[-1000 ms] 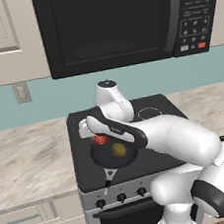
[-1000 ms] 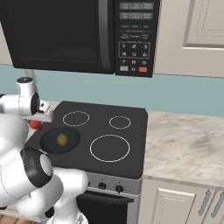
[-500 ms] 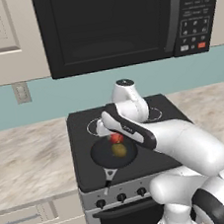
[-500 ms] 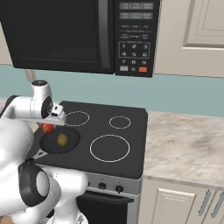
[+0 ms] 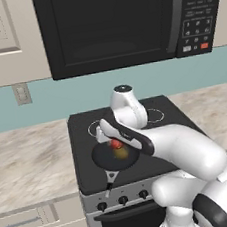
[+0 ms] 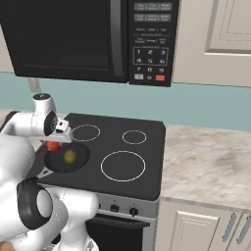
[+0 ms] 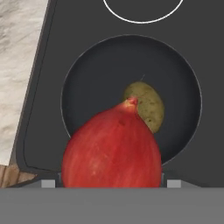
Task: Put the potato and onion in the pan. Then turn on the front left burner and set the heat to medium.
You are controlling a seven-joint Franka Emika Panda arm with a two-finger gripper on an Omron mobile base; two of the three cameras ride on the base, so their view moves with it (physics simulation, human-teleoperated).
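Setting: black glass cooktop (image 6: 147,162) set in a marbled stone counter (image 6: 211,166), teal wall behind.
Hand view: onion (image 7: 111,148) looms close at the bottom, clamped in the gripper (image 7: 111,181); potato (image 7: 146,105) lies near the middle of the pan (image 7: 92,78) below it.
Left base view: the arm's white forearm covers the cooktop's front right; onion (image 5: 116,144) hangs over the pan (image 5: 103,159), potato (image 5: 122,153) just under it.
Right base view: pan (image 6: 81,154) sits at the cooktop's front left corner, potato (image 6: 70,156) inside, onion (image 6: 53,145) at its left rim beneath the gripper (image 6: 58,138); large white ring (image 6: 123,166) lies to the right.
Front edge: oven knobs (image 5: 122,200).
Far: black microwave (image 5: 119,21) above, cream cabinets (image 6: 215,39) beside it.
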